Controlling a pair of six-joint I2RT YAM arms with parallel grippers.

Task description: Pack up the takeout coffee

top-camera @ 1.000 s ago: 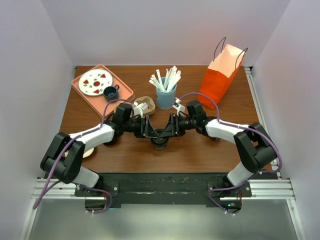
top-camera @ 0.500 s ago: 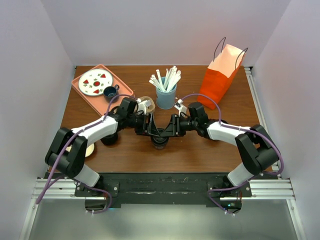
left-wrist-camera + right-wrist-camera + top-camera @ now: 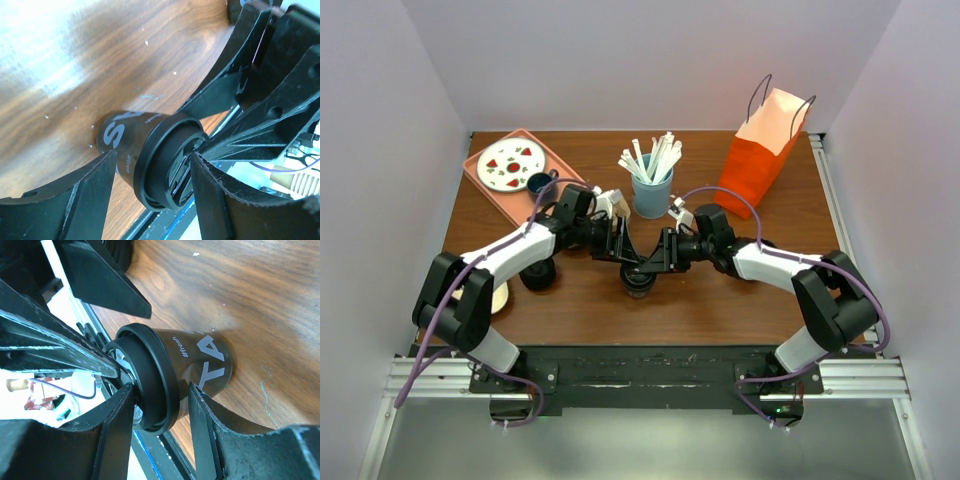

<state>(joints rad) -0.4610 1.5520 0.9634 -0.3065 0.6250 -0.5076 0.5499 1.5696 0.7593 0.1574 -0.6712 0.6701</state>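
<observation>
1. Lidded coffee cup (image 3: 638,281) stands upright at the near centre of the counter (image 3: 720,300).
2. Left hand (image 3: 620,252) is released and straddles the cup from the far left.
3. Right hand (image 3: 658,262) flanks the cup equally close; its grip cannot be determined.

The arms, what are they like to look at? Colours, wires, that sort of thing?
The left arm and right arm have white sections between bulky black joints. A thin purple cable loops loosely along each. The left pincer and right pincer are matt black, each with two flat, tapering fingers.
</observation>
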